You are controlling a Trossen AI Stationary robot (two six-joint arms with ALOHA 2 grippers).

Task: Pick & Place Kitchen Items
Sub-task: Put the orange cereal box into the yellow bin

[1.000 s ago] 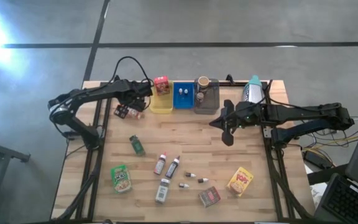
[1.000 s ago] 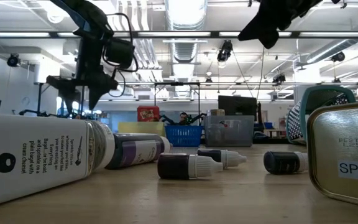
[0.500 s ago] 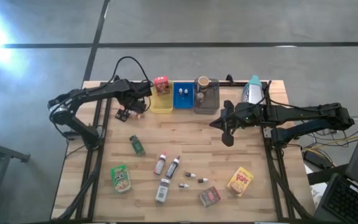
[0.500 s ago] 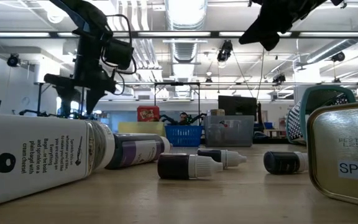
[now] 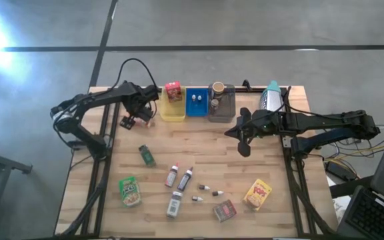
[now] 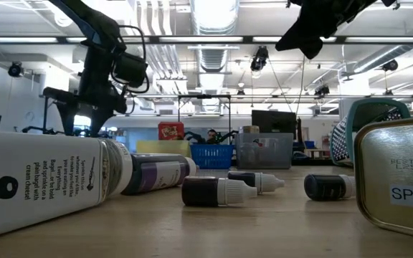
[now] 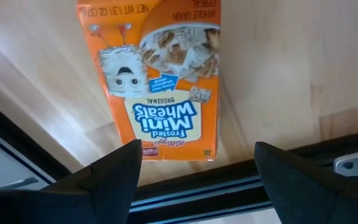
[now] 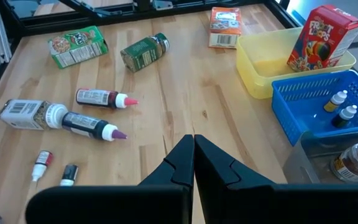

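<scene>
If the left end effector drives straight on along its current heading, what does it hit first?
Most likely the orange Frosted Mini-Wheats box, lying flat on the table by its left edge. The open left end effector points down at it, fingers straddling its near end. How far above it hangs is unclear.

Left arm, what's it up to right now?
The left gripper is open above the orange Mini-Wheats box, which lies flat near the table's left edge, beside the yellow tray; nothing is held. The right gripper is shut and empty, hovering mid-table. A red cereal box already stands in the yellow tray and two small vials sit in the blue tray. Bottles, a green box and other items are on the table, not yet sorted.
</scene>
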